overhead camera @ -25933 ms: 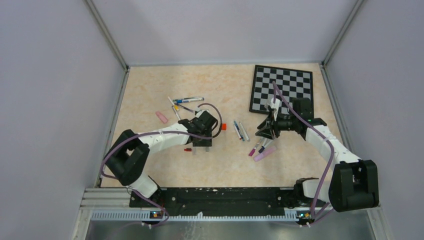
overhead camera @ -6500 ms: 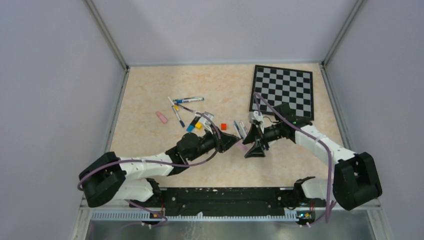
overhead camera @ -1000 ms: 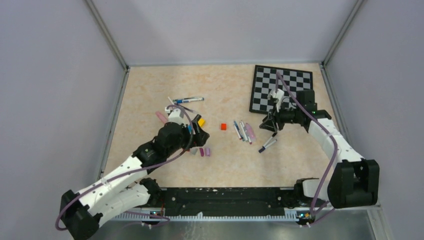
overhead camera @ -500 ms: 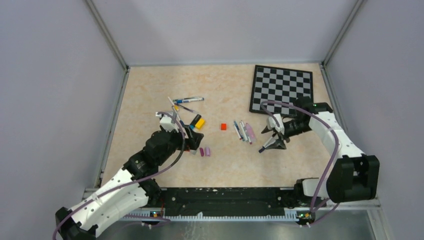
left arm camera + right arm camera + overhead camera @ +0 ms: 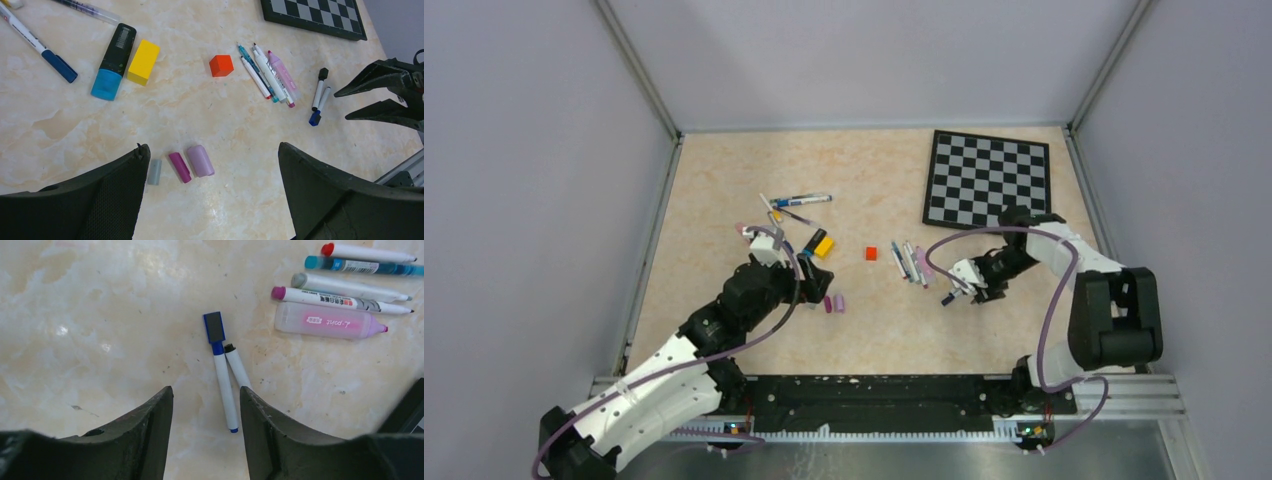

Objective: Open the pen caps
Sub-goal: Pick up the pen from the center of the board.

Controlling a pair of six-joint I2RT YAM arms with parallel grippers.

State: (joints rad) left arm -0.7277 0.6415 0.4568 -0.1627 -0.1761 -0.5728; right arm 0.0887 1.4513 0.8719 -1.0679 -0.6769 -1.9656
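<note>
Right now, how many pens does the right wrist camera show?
7. Five lie in a row at upper right: red-ended pen, teal pen, grey-ended pen, magenta-ended pen, pink highlighter. Two lie together at centre: blue-ended pen, black-ended pen. More may lie outside this view.

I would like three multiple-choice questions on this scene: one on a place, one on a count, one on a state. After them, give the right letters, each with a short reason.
1. Where is the red cube?
A. Stacked on a pen.
B. On the table, between the yellow block and the row of pens.
C. In a gripper.

2. How many loose caps lie between the fingers of the left gripper?
A. Three.
B. One.
C. Six.

3. How is the right gripper?
A. Shut on a pen.
B. Shut on a cap.
C. Open, holding nothing.

Answers: B, the cube stands on bare table between them; A, grey, magenta and lilac ones lie side by side; C, its fingers stand apart over two pens lying on the table.
</note>
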